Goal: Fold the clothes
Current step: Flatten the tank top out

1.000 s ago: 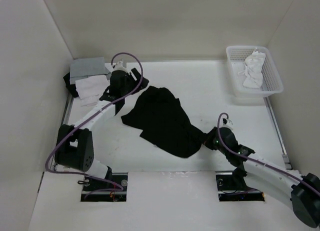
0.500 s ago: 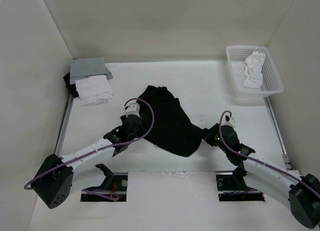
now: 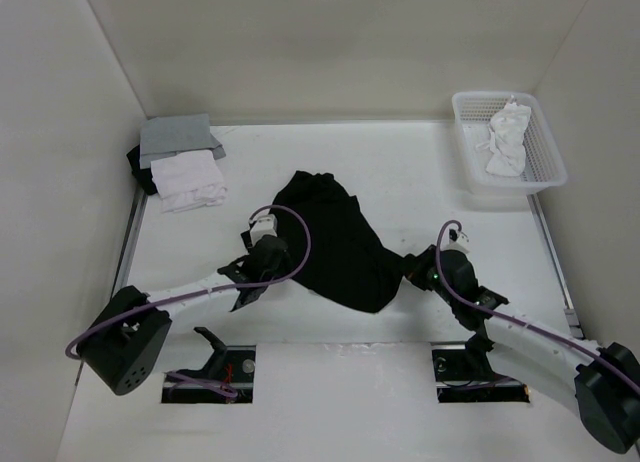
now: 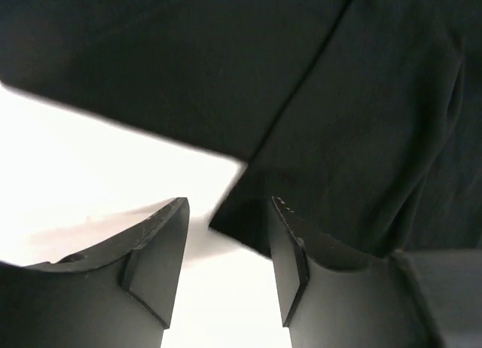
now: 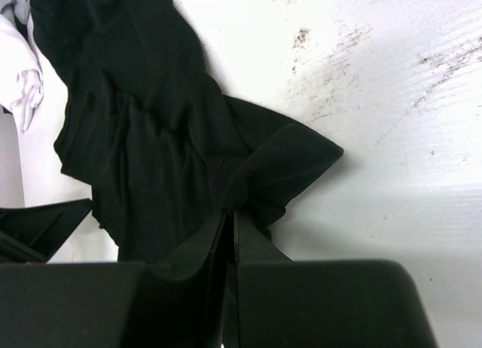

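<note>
Clothes (image 3: 335,242), a black top, lie crumpled mid-surface (image 3: 400,172). The right gripper (image 5: 229,216) has its jaws pinched tight on a fold at the top's near right corner. The left gripper (image 4: 228,212) has its jaws apart, straddling the near left edge and gripping nothing.

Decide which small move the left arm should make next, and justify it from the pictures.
Probably ease the left gripper forward and close it on the corner of the black top. Its jaws stand open with that corner lying just at the fingertips, ungripped, while the right gripper is shut on a bunch of the top's other end. Folding likely needs both ends held.
</note>
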`<state>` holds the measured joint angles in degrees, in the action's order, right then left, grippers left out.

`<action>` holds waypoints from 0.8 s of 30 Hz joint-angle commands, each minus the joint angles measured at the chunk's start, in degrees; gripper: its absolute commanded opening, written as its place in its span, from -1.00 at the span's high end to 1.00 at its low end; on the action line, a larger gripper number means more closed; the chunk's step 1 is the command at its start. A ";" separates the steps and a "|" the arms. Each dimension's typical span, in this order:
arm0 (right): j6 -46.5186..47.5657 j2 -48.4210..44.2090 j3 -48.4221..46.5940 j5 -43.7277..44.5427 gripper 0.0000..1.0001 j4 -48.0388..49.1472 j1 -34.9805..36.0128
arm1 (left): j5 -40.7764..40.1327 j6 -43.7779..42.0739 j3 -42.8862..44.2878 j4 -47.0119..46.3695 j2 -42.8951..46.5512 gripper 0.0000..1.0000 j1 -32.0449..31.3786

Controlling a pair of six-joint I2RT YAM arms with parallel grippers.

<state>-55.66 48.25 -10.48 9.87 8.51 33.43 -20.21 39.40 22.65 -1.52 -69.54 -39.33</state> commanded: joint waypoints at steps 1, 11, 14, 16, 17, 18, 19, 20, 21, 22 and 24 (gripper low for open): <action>0.73 0.09 0.20 -0.11 0.86 4.32 0.10 | 4.29 -1.08 -0.15 -4.45 -2.97 0.34 1.32; 0.81 -0.61 0.55 -0.64 0.86 4.32 -0.34 | 9.30 0.24 -1.65 -1.47 1.68 0.71 3.17; 0.90 -0.96 0.37 -0.64 0.86 4.32 -0.34 | 9.31 0.51 -1.56 -0.68 1.86 0.89 2.64; 0.90 -1.31 0.20 -0.64 0.86 4.23 -0.43 | 8.87 1.29 -0.60 1.59 4.83 1.00 2.81; 0.82 -1.40 0.20 -0.64 0.86 3.97 -0.25 | 8.69 1.38 -0.25 2.22 6.24 1.00 2.90; 0.73 -1.58 0.20 -0.64 0.86 3.71 -0.08 | 8.52 1.38 0.45 3.18 8.69 1.00 3.08; 0.73 -1.67 0.20 -0.64 0.86 3.53 -0.08 | 8.26 1.47 1.50 4.84 11.76 1.00 3.25; 0.47 -1.75 0.37 -0.64 0.86 2.57 0.18 | 7.21 1.12 4.56 9.21 18.49 1.00 4.39; 0.29 -1.93 0.46 -0.73 0.86 1.78 0.53 | 6.68 0.86 6.07 11.17 21.26 1.00 5.09; 0.03 -2.28 0.46 -1.16 0.85 0.03 1.49 | 6.15 0.60 7.39 13.01 23.81 1.00 5.97; -1.98 -4.20 -0.24 -1.96 0.79 -7.24 5.09 | 5.09 -0.11 10.47 17.94 29.62 1.00 8.96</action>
<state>-55.68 46.61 -10.28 9.15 8.03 34.57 -12.45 40.21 26.17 9.43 -48.18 -34.00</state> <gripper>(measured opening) 0.082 0.010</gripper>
